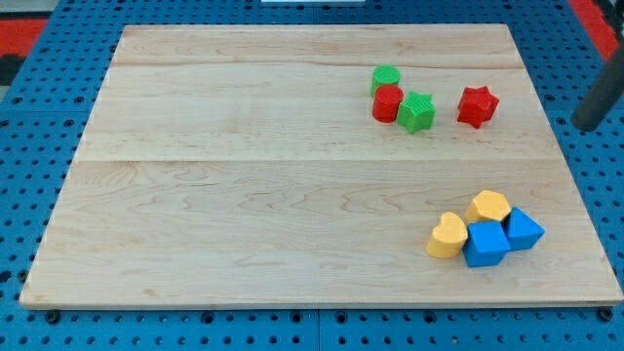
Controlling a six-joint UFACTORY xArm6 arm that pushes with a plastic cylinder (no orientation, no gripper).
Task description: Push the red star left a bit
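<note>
Nearest the counter's [244, 224] bottom edge, toward its bottom-right corner, sits a tight cluster of four blocks. Yellow heart [448, 236] on the cluster's left, touching the blue cube [485, 244] beside it. Yellow hexagon just above the cube, touching it. A blue block [524, 229], angular, exact shape hard to tell, presses against the cube's right side.

Middle of the counter: bare wood, seams between planks running side to side.

Farther up, toward the top-right corner, a second group. Red cylinder [387, 102] in the middle; green cylinder [386, 78] touching it on the top side; green star [416, 111] touching it on the right.

Red star [478, 105], the task's thing, sits alone just right of that group, a clear gap between it and the green star. It lies near the counter's right edge, about level with the red cylinder.

My tip [586, 127] is off the counter, past its right edge, over the blue pegboard [29, 146]. The dark rod slants up and out of view at the right. The tip is right of the red star, apart from it, touching no block.

No fingers on this rig, so no open or closed state to report.
</note>
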